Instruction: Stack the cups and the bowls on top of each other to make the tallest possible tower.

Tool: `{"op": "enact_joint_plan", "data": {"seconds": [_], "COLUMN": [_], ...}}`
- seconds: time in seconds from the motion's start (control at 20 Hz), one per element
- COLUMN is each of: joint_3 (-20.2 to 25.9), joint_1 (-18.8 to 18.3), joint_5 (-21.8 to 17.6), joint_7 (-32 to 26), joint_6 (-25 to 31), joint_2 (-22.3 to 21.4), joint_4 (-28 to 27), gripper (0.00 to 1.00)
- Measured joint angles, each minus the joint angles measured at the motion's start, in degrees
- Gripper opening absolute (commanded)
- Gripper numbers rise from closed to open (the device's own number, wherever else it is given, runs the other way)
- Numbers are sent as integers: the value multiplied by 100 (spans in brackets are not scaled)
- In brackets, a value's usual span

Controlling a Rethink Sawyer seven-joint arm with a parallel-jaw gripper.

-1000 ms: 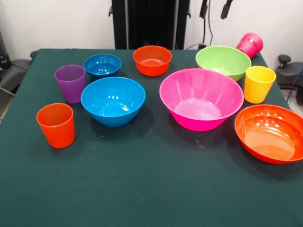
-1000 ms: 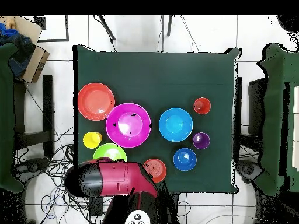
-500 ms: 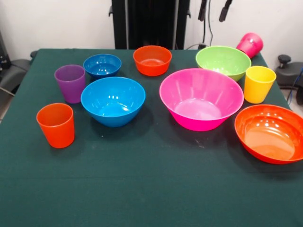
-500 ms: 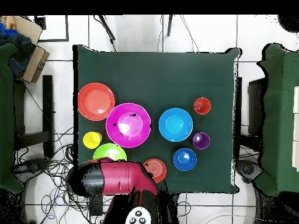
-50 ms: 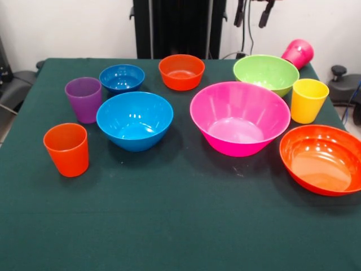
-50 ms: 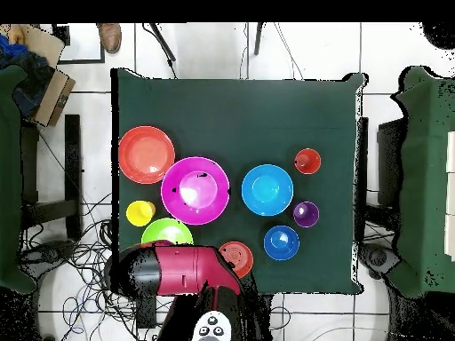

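Standing apart on my green bench [image 5: 180, 226], left to right: orange plastic cup [image 5: 67, 149], purple cup [image 5: 84, 99], two blue bowls [image 5: 135, 120], small orange bowl [image 5: 181, 71], big pink bowl [image 5: 240, 117], lime bowl [image 5: 266, 73], yellow cup [image 5: 308, 100], large orange bowl [image 5: 322, 158]. My claw [image 5: 251, 12] hangs above, empty and wide open.

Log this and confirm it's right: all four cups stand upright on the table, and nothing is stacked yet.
Not quite. The magenta cup lies tipped on its side by the lime green bowl, as the front view shows. The orange cup, purple cup and yellow cup stand upright, and nothing is stacked yet.
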Motion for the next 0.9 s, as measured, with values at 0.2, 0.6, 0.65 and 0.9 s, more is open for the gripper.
{"op": "enact_joint_plan", "data": {"seconds": [0.2,0.6,0.65,0.9], "joint_3": [4,77,85,132], "joint_1": [-59,-272,-295,-434], "joint_5": [0,1,1,2], "joint_7": [0,0,0,0], "joint_6": [-162,-791,-850,-1119], "joint_2": [77,344,378,600], "joint_4": [-1,2,4,53], "gripper": [100,100,100,100]}}
